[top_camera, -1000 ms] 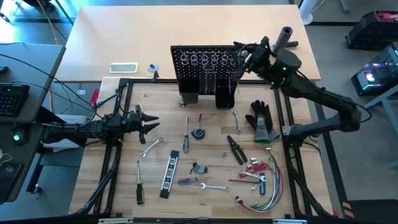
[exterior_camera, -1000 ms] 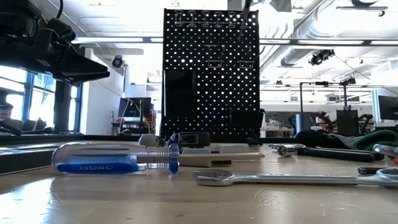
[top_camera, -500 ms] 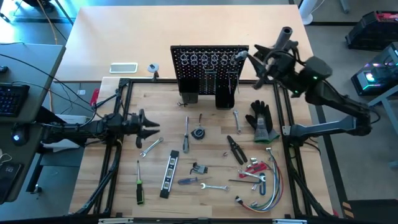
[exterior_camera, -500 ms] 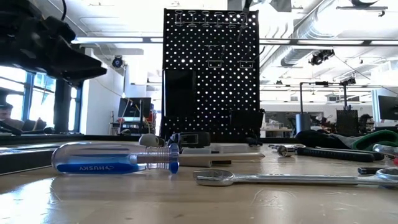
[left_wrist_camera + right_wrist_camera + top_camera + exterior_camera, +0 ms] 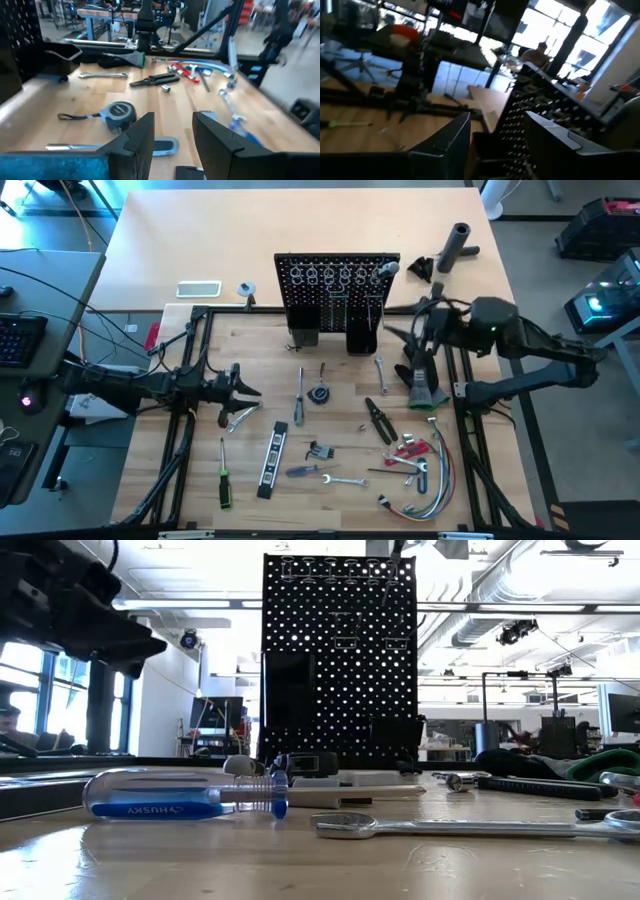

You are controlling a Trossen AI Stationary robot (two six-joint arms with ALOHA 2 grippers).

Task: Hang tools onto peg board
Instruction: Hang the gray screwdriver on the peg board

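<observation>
The black peg board (image 5: 337,290) stands upright at the table's far side; a silver tool (image 5: 386,270) hangs at its top right corner. My right gripper (image 5: 404,346) is open and holds nothing. It hovers near the board's right end, above the black glove (image 5: 426,388); its wrist view shows the board (image 5: 545,117) close by. My left gripper (image 5: 248,391) is open and empty at the table's left, just above a silver wrench (image 5: 240,417). Loose tools lie flat on the wood: tape measure (image 5: 118,112), pliers (image 5: 378,420), level (image 5: 272,462), green-handled screwdriver (image 5: 224,480), blue-handled screwdriver (image 5: 185,795).
A bundle of coloured wires (image 5: 425,480) lies at the near right beside red-handled tools (image 5: 408,452). A black cylinder (image 5: 458,245) and a phone (image 5: 198,288) sit on the far tabletop. A black frame (image 5: 190,430) borders the wooden work area.
My right gripper has drawn away from the peg board's top right corner, gone toward the table's right edge, then swung toward the near edge over the glove. The silver tool stays hanging on the board. My left gripper has drifted slightly toward the near edge.
</observation>
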